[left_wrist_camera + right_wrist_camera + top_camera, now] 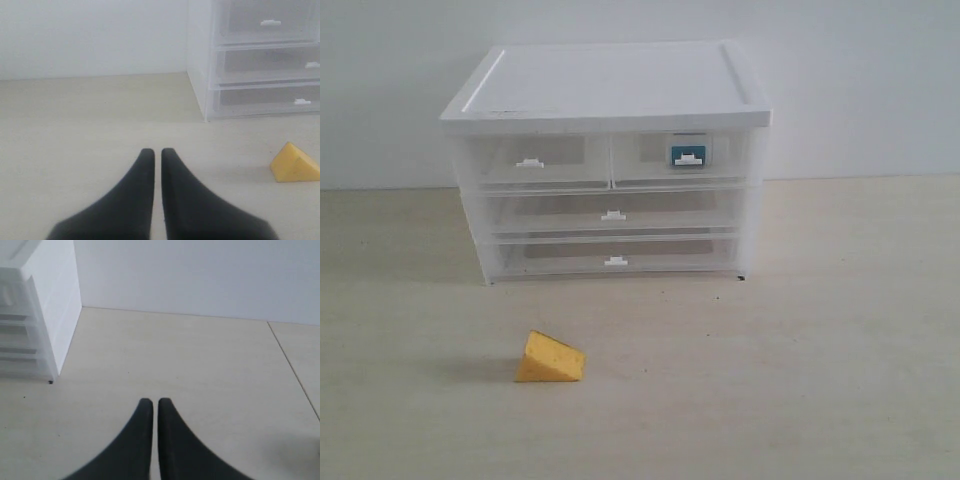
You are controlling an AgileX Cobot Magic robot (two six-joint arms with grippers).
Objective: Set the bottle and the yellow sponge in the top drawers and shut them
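Observation:
The yellow sponge [549,359] lies on the table in front of the white drawer cabinet [610,90]; the left wrist view shows the sponge [295,164] off to one side of my left gripper [157,151], which is shut and empty. The bottle [688,152] shows as a teal patch behind the translucent front of the right top drawer [680,160]. Both top drawers, left [532,163] and right, sit pushed in. My right gripper [152,401] is shut on nothing over bare table, with the cabinet [47,310] off to its side. Neither arm appears in the exterior view.
Two full-width drawers [612,215] sit closed below the top pair. A white wall rises behind the cabinet. A seam in the table surface [295,375] runs past the right gripper.

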